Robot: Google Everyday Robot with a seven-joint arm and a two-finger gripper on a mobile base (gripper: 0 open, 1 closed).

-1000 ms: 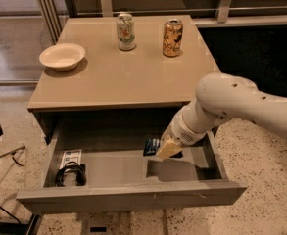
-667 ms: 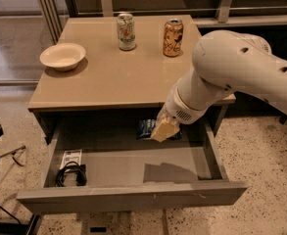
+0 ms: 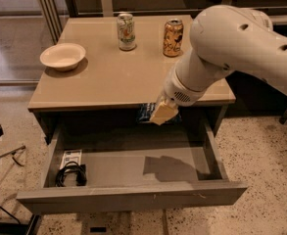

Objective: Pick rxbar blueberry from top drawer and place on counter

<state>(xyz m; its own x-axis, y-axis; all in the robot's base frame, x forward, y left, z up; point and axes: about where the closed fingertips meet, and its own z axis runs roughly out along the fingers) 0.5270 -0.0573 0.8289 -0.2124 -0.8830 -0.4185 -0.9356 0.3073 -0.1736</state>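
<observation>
Camera view: the gripper [image 3: 161,113] is clamped on the rxbar blueberry [image 3: 145,112], a small flat bar in a dark blue wrapper with pale markings, held above the open top drawer [image 3: 133,197], just under the counter's [image 3: 108,77] near edge.

The gripper [image 3: 162,112] is hanging just below the front edge of the counter [image 3: 118,80], above the open top drawer [image 3: 133,198]. Its cream fingers are looking like matt plastic as they pinch the rxbar blueberry [image 3: 145,112] in its thin dark-blue film wrapper. The counter is looking smooth and matt tan. The drawer front is showing flat, matt grey. The arm [image 3: 231,43] is wearing a smooth white shell with a soft sheen. The green can [image 3: 126,31] and orange can [image 3: 173,37] are glinting like metal, the bowl [image 3: 62,56] is looking smooth and cream, and the floor [image 3: 260,160] is showing speckled stone.
</observation>
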